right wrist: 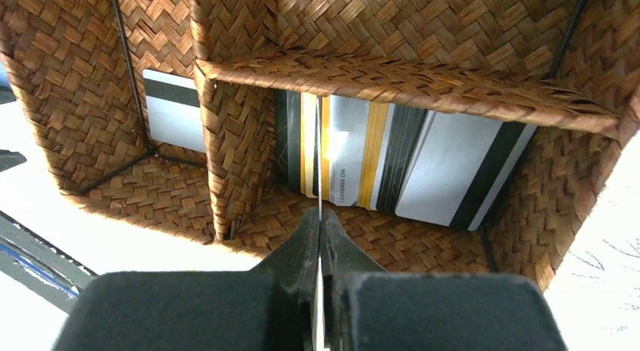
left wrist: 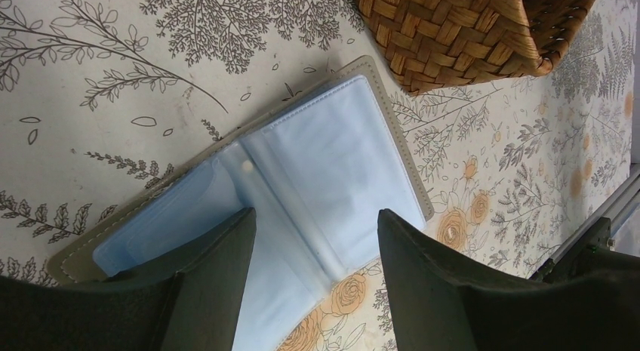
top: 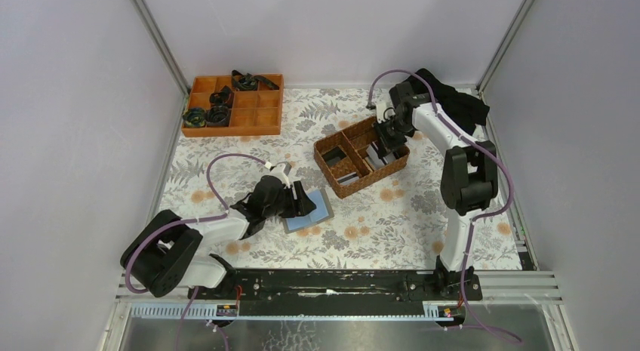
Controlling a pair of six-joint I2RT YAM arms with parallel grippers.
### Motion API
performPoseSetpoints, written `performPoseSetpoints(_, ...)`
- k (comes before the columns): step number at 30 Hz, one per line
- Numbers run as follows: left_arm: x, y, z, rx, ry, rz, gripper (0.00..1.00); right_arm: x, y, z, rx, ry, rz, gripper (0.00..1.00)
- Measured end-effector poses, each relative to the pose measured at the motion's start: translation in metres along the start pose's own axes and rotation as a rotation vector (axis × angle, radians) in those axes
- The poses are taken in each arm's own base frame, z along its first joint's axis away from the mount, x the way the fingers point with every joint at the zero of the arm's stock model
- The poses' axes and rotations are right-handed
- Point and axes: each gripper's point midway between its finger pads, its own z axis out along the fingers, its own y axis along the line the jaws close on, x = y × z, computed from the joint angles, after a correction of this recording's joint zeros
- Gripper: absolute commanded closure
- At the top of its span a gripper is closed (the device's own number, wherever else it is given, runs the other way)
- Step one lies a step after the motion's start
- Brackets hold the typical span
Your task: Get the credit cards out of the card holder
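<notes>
The card holder [top: 315, 212] [left wrist: 332, 155] lies open on the floral cloth, pale blue sleeves up, and no card shows in them. My left gripper [top: 296, 200] [left wrist: 315, 215] stands open just over it, one finger above each side of the centre fold. My right gripper [top: 389, 138] [right wrist: 319, 213] is shut on a thin credit card [right wrist: 319, 155], seen edge-on, above a compartment of the wicker basket [top: 326, 149] [right wrist: 407, 75]. Several credit cards [right wrist: 445, 170] lie overlapped in that compartment. One more card [right wrist: 173, 109] lies in the neighbouring compartment.
The basket's corner [left wrist: 460, 34] is close beyond the card holder. An orange divided tray [top: 256, 117] with dark items stands at the back left. A black cloth [top: 462, 103] lies at the back right. Grey walls enclose the table on three sides.
</notes>
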Motion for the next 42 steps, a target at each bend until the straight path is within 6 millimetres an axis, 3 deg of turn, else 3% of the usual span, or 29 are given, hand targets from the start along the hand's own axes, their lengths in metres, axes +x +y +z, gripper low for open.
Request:
performPoseSetpoints(7,0.000,-0.001,0.001,0.006,-0.001,0.001,0.33,0.005,0.007,0.025,0.001,0.053,-0.006,1.00)
performPoseSetpoints(8,0.000,-0.001,0.001,0.007,-0.001,0.001,0.33,0.006,0.010,0.029,0.000,0.060,-0.013,0.84)
performPoseSetpoints(9,0.000,-0.001,0.002,0.008,-0.001,0.001,0.33,0.006,0.013,0.031,-0.001,0.064,-0.018,0.78)
performPoseSetpoints(12,-0.001,-0.001,0.002,0.008,-0.001,0.000,0.33,0.002,0.023,0.035,-0.006,0.059,-0.036,0.74)
performPoseSetpoints(15,0.000,-0.001,0.002,0.009,-0.001,0.000,0.33,-0.003,0.033,0.039,-0.018,0.045,-0.054,0.62)
performPoseSetpoints(18,0.000,-0.001,0.002,0.010,0.000,0.000,0.33,-0.006,0.038,0.040,-0.019,0.034,-0.067,0.59)
performPoseSetpoints(23,0.000,-0.001,0.002,0.010,0.000,0.000,0.33,-0.013,0.040,0.026,0.006,-0.022,-0.075,0.50)
performPoseSetpoints(28,0.000,-0.001,0.002,0.011,0.000,-0.001,0.33,-0.027,0.047,-0.010,0.043,-0.134,-0.088,0.46)
performPoseSetpoints(31,0.000,-0.001,0.002,0.010,0.000,0.000,0.50,-0.036,0.053,-0.034,0.067,-0.228,-0.099,0.46)
performPoseSetpoints(35,0.004,0.002,0.002,-0.003,0.015,-0.009,0.94,-0.039,0.069,-0.065,0.049,-0.372,-0.116,0.47)
performPoseSetpoints(36,0.005,0.003,0.001,-0.006,0.019,-0.013,1.00,-0.038,0.076,-0.072,0.030,-0.405,-0.121,0.47)
performPoseSetpoints(39,0.007,0.004,0.000,-0.008,0.026,-0.014,1.00,-0.034,0.097,-0.078,-0.017,-0.466,-0.145,0.48)
performPoseSetpoints(42,0.003,0.000,-0.004,0.006,0.010,-0.010,1.00,-0.022,0.123,-0.062,-0.055,-0.450,-0.181,0.49)
